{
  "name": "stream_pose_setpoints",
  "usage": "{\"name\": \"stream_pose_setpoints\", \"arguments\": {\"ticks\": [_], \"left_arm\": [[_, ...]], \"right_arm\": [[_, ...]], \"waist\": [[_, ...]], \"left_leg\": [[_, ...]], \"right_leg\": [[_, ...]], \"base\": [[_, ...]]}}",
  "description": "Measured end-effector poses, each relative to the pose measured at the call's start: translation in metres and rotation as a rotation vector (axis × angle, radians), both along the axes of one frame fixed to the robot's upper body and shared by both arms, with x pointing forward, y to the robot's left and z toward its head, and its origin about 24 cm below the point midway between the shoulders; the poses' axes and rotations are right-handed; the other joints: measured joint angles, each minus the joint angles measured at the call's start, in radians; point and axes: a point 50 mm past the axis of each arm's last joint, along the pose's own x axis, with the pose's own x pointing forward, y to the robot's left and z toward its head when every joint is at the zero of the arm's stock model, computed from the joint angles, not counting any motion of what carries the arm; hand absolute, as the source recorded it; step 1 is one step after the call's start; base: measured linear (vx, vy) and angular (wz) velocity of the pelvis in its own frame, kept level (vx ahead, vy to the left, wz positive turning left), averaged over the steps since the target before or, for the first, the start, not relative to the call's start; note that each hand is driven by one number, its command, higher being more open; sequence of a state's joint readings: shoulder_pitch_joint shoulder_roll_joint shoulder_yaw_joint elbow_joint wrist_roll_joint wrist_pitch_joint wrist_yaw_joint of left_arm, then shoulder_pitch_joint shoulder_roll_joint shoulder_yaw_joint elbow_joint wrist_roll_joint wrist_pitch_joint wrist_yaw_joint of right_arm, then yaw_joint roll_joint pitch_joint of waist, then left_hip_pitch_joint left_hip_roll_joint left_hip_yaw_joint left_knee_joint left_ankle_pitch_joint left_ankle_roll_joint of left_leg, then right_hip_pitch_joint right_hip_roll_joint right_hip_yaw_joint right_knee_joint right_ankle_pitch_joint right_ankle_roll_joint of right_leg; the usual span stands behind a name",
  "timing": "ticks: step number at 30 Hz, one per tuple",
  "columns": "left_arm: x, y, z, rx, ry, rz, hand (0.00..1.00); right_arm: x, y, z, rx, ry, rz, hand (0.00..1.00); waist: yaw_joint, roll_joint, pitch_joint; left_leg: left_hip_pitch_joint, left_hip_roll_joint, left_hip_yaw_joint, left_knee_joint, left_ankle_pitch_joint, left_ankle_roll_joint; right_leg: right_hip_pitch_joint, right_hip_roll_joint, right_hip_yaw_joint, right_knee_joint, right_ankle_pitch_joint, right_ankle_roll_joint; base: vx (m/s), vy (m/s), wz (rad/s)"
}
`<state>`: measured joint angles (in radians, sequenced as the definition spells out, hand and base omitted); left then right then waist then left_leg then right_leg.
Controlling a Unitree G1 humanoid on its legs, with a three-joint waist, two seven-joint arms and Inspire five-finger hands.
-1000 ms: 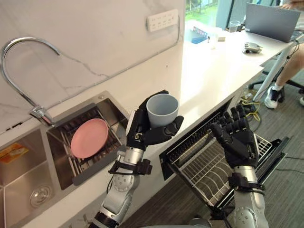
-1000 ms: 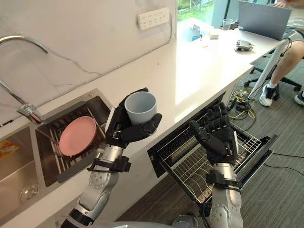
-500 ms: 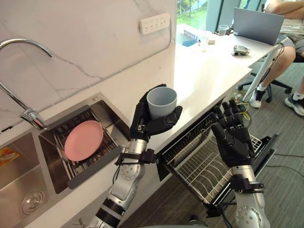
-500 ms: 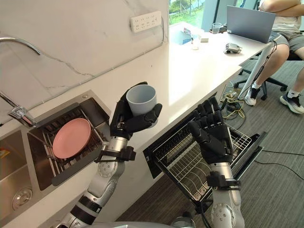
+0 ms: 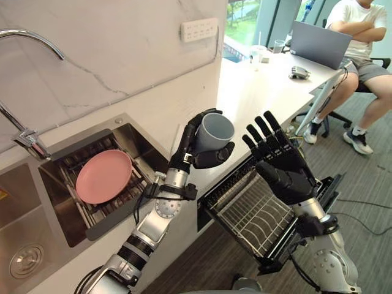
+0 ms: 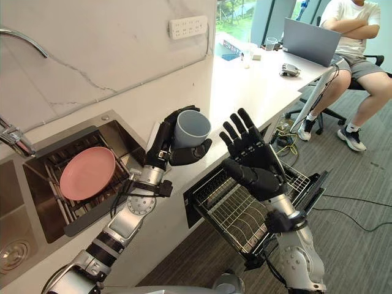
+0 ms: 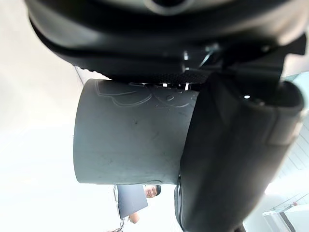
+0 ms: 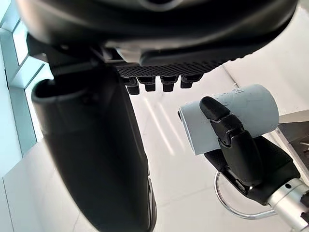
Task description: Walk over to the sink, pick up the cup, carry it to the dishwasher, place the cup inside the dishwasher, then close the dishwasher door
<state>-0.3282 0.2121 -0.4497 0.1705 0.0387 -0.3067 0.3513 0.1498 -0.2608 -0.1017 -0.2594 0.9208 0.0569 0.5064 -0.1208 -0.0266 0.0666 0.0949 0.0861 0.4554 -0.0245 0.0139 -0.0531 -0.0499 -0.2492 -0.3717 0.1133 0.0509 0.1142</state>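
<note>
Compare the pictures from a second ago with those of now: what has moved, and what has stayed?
The open right hand has risen from over the wire dishwasher rack to beside the grey cup, which has tipped a little towards it. The left hand stays shut round the cup; the round pink plate lies where it was. The camera itself has shifted.

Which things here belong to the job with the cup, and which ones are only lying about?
For the job:
- cup, held in the left hand
- dishwasher, open, with its rack showing
- right hand, open, near the cup

Only lying about:
- pink plate
- tap
- wall socket
- laptop
</note>
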Motion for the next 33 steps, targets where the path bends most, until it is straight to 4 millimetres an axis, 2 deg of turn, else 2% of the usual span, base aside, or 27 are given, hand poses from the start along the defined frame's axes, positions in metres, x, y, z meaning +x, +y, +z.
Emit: {"name": "stream_pose_setpoints", "arguments": {"ticks": [4, 8, 13, 14, 18, 33], "left_arm": [[-0.003, -0.009, 0.003, 0.003, -0.012, -0.01, 0.0], [-0.01, -0.024, 0.006, -0.023, -0.028, -0.044, 0.0], [-0.021, -0.03, 0.008, -0.043, -0.054, -0.053, 0.0], [-0.024, -0.032, 0.007, -0.043, -0.053, -0.059, 0.0], [-0.032, -0.035, 0.003, -0.057, -0.04, -0.073, 0.0], [-0.039, -0.041, -0.006, -0.059, 0.014, -0.119, 0.0]], "right_arm": [[0.002, 0.012, -0.002, -0.083, 0.067, -0.035, 1.0], [0.005, 0.012, -0.003, -0.145, 0.108, -0.11, 1.0], [0.009, 0.014, -0.003, -0.151, 0.14, -0.154, 1.0], [0.01, 0.014, -0.002, -0.155, 0.145, -0.17, 1.0], [0.015, 0.022, 0.0, -0.151, 0.152, -0.169, 1.0], [0.022, 0.035, 0.001, -0.126, 0.187, -0.133, 1.0]], "waist": [[0.0, 0.002, -0.001], [0.009, 0.011, -0.008], [0.011, 0.018, -0.016], [0.021, 0.019, -0.018], [0.026, 0.019, -0.018], [0.027, 0.024, -0.038]], "left_leg": [[0.0, 0.017, -0.001, 0.01, -0.003, -0.008], [0.002, 0.02, -0.01, 0.015, -0.004, -0.011], [0.004, 0.019, -0.031, 0.017, -0.004, -0.012], [0.003, 0.02, -0.034, 0.018, -0.004, -0.012], [0.0, 0.019, -0.037, 0.014, -0.004, -0.011], [-0.001, 0.011, -0.059, 0.005, 0.006, -0.012]], "right_leg": [[0.039, 0.027, -0.013, -0.071, 0.027, -0.004], [0.068, 0.035, -0.025, -0.11, 0.043, -0.003], [0.1, 0.037, -0.047, -0.135, 0.05, 0.0], [0.102, 0.037, -0.052, -0.137, 0.051, 0.0], [0.104, 0.037, -0.06, -0.144, 0.054, 0.001], [0.118, 0.037, -0.078, -0.167, 0.062, 0.006]], "base": [[0.02, -0.034, 0.0], [0.01, -0.014, 0.07], [-0.02, 0.002, 0.12], [-0.05, 0.001, 0.09], [-0.02, 0.001, 0.02], [0.0, 0.0, 0.04]]}}
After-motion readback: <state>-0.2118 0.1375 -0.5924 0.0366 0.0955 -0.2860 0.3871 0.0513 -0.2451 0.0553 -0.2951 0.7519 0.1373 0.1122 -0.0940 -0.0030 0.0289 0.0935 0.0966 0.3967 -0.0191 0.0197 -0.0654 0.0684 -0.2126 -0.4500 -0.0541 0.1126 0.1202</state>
